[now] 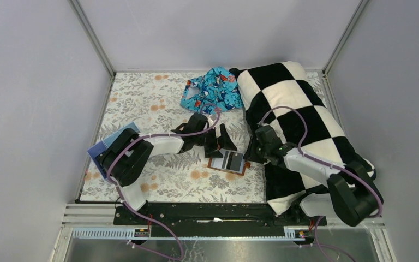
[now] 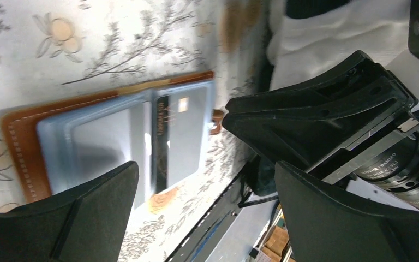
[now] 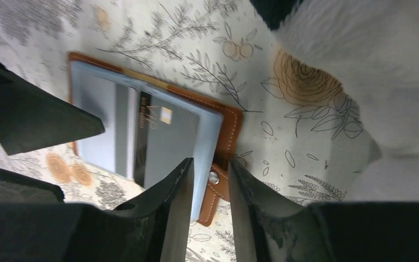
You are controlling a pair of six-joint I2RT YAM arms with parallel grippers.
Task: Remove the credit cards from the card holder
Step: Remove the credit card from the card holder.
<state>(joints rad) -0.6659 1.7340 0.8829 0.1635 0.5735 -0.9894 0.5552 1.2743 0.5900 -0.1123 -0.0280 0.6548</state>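
Observation:
The reddish-brown card holder (image 1: 218,165) lies open and flat on the floral cloth at the middle front. Pale blue-grey credit cards (image 2: 106,147) sit in its slots, and one card (image 2: 183,136) has a dark stripe. My left gripper (image 1: 214,143) hovers over the holder's far left side, jaws wide apart and empty. It also shows in the left wrist view (image 2: 206,174). My right gripper (image 1: 251,153) is at the holder's right edge. In the right wrist view (image 3: 211,164) its jaws stand a narrow gap apart over the holder's brown edge (image 3: 230,125) and its snap tab.
A large black-and-white checkered cushion (image 1: 300,120) fills the right side, under the right arm. A blue patterned cloth (image 1: 213,90) lies at the back middle. A light-blue box (image 1: 106,144) sits at the left edge, partly hidden by the left arm.

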